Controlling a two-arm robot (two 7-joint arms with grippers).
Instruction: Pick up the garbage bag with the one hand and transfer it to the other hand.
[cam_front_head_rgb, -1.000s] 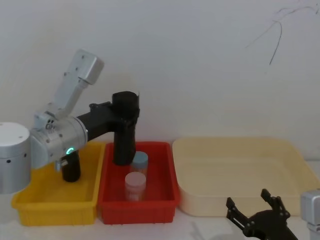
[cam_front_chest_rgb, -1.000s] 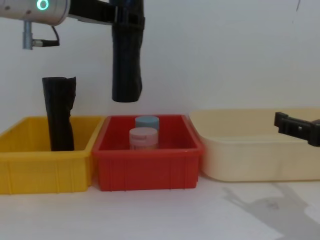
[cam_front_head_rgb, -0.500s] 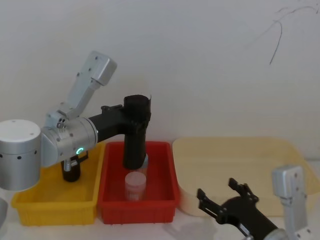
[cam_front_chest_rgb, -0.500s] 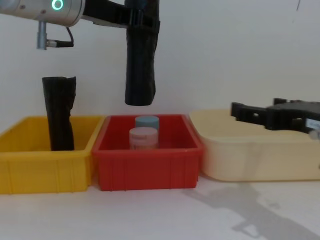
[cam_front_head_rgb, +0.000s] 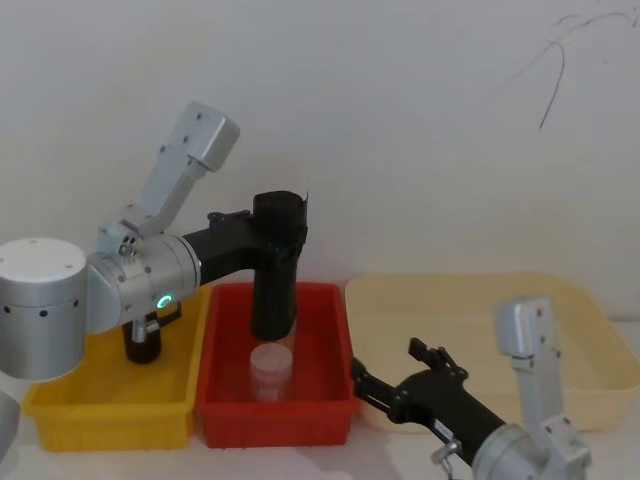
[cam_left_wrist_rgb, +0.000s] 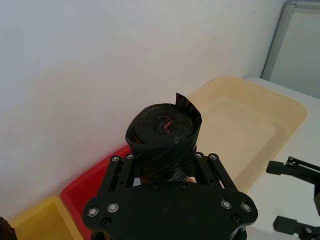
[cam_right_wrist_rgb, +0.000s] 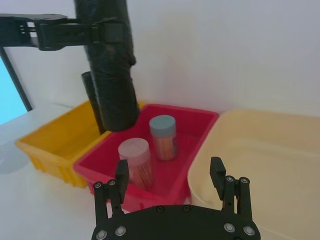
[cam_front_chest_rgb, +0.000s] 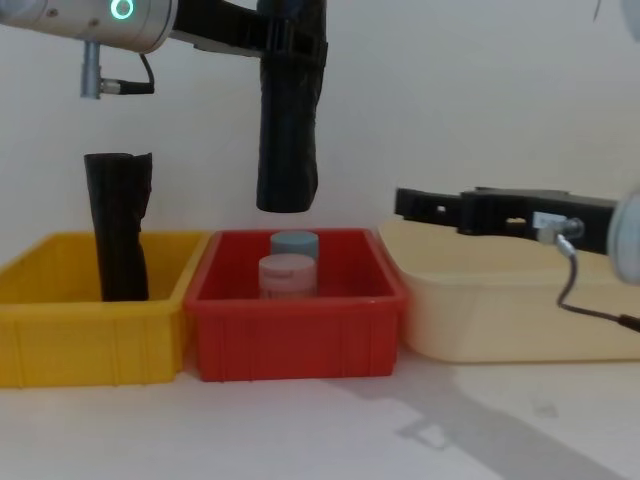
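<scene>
The garbage bag (cam_front_head_rgb: 274, 295), a smooth black roll, hangs upright above the red bin (cam_front_head_rgb: 336, 385). My left gripper (cam_front_head_rgb: 277, 232), on the arm with the green ring, is shut on its upper part; in the chest view the garbage bag (cam_front_chest_rgb: 288, 140) ends just above the jars. The left wrist view looks down on the garbage bag's rolled top (cam_left_wrist_rgb: 163, 131) between the fingers (cam_left_wrist_rgb: 121, 165). My right gripper (cam_front_head_rgb: 385, 362) is open, low and to the right of the bag, pointing toward it with a clear gap. In the right wrist view the right gripper (cam_right_wrist_rgb: 169, 166) faces the garbage bag (cam_right_wrist_rgb: 111, 75).
Two jars stand in the red bin, one with a pink lid (cam_front_chest_rgb: 288, 274) and one with a blue lid (cam_front_chest_rgb: 294, 243). A yellow bin (cam_front_chest_rgb: 90, 330) on the left holds another black roll (cam_front_chest_rgb: 119, 228) with a ragged top. A cream tray (cam_front_head_rgb: 480, 330) lies to the right.
My left arm carried the bag to the right and slightly lower above the red bin. My right gripper rose from the lower right and reached left toward the bag.
</scene>
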